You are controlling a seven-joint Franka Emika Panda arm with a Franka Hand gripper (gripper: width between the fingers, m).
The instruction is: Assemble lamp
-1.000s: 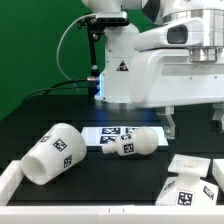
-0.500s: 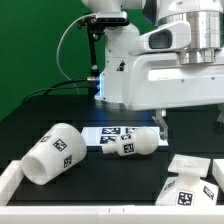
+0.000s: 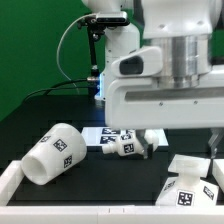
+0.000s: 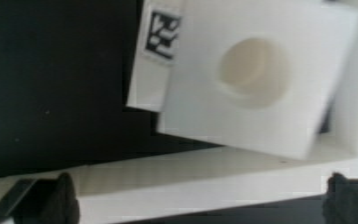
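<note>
We see the gripper (image 4: 197, 200) spread wide, nothing between its fingers, hovering over the base (image 4: 247, 75), whose round socket faces the wrist camera. That base sits at the exterior view's right. The bulb (image 3: 126, 146) lies against the marker board (image 3: 112, 131). The shade (image 3: 55, 152) lies on its side at the left.
</note>
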